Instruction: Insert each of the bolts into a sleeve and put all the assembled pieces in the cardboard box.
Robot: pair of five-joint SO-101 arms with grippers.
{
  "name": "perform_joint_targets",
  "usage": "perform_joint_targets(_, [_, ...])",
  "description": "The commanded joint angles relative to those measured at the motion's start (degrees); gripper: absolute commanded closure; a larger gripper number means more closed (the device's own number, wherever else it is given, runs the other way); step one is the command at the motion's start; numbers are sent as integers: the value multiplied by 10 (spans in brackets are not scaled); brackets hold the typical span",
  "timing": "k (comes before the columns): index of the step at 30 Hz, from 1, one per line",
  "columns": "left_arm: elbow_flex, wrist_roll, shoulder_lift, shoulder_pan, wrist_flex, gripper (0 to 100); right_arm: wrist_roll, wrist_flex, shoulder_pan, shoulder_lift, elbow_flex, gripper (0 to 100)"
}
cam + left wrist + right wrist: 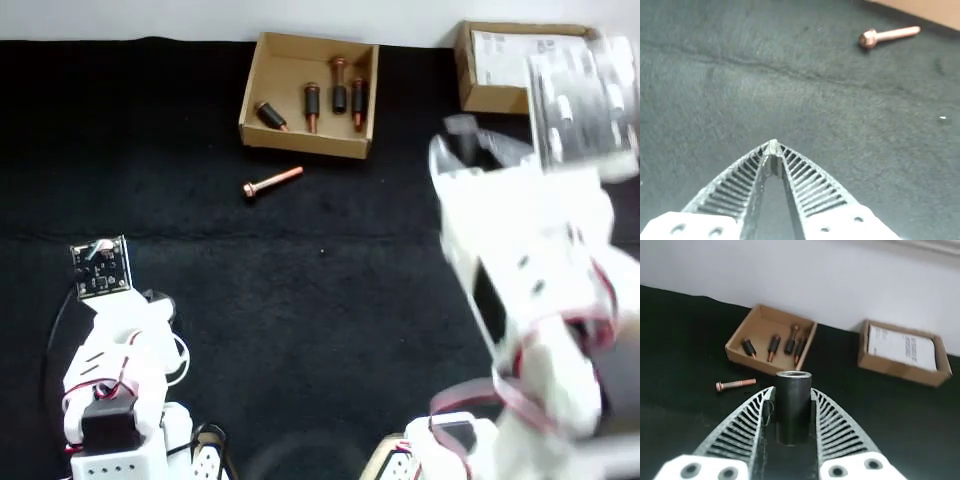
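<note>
1. Black sleeve point(793, 410) stands upright, clamped in our right gripper point(792, 390).
2. Our left gripper point(773, 146) is pinched together, holding nothing.
3. Loose bolt point(888, 35) lies ahead of it.
4. Farther past that we've got the cardboard box point(300, 141), four assembled pieces point(312, 105) inside.

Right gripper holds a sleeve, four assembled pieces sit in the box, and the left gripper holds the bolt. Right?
No: the left gripper is shut on nothing. The bolt lies on the table near the box, as the left wrist view shows. The rest holds.
</note>
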Motion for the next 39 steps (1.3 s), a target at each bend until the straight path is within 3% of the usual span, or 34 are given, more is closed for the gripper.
perform_joint_targets(1, [-45, 4, 33, 26, 3, 990, 4, 6, 27, -152, 177, 992])
perform_joint_targets(8, [-211, 7, 257, 34, 2, 990, 6, 6, 109, -351, 349, 992])
perform_joint_targets(11, [-298, 8, 358, 34, 4, 990, 40, 6, 152, -402, 397, 992])
perform_joint_targets(18, [-471, 102, 599, 82, 18, 990, 69, 6, 262, -461, 495, 992])
perform_joint_targets(24, [-631, 207, 849, 150, 76, 990, 67, 6, 270, -492, 529, 992])
perform_joint_targets(30, [-815, 284, 1093, 164, 76, 990, 66, 6, 271, -509, 547, 992])
perform_joint_targets(39, [-1131, 345, 1394, 188, 137, 990, 66, 6, 271, -506, 563, 992])
